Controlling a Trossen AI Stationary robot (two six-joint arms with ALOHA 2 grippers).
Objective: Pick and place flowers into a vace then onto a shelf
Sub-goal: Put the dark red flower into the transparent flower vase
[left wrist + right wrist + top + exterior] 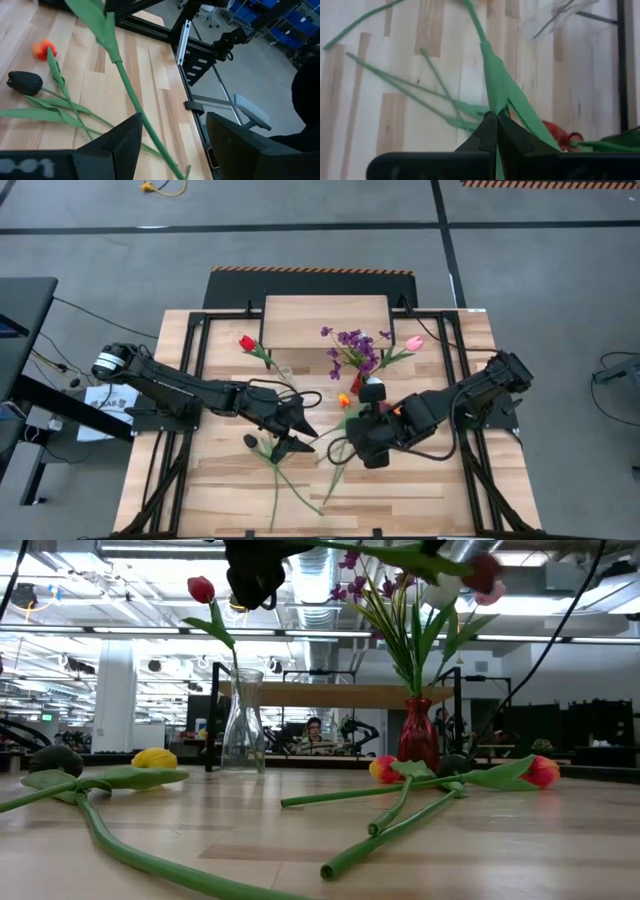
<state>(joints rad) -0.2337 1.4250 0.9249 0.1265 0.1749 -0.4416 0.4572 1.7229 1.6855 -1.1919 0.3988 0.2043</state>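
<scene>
One camera is looking straight down; another is looking level across the light slatted wooden table (420, 490); wrist cameras are hovering close above its planks.

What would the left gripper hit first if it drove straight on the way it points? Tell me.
The left gripper is open, and a green flower stem runs into the gap between its fingers, so it would likely meet that first. Past it is the table with more stems on it. The stem's height is unclear.
</scene>
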